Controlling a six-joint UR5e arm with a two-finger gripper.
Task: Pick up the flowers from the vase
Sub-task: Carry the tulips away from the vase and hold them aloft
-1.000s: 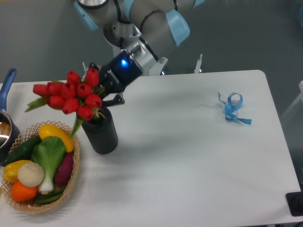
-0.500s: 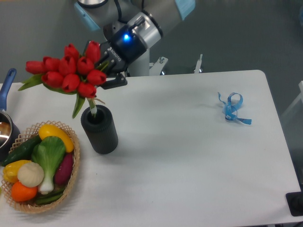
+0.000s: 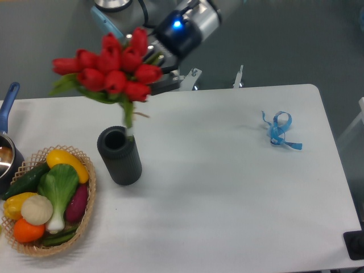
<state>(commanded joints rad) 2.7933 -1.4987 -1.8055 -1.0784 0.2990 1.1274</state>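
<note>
Holding the flowers (image 3: 114, 68) in my gripper (image 3: 154, 71), I see its fingers pinched on the bunch from the right, red buds tilted leftward above the table (image 3: 227, 170). Only the stem tips hang at the rim of the vase (image 3: 119, 156), which stands upright just beside the wicker basket (image 3: 85, 219) of vegetables. A blue ribbon (image 3: 278, 131) lies well apart, on the right.

red flowers (image 3: 114, 67) with green stems, dark grey vase (image 3: 119, 156), blue ribbon (image 3: 280, 130) (on a white table (image 3: 227, 187)).
</note>
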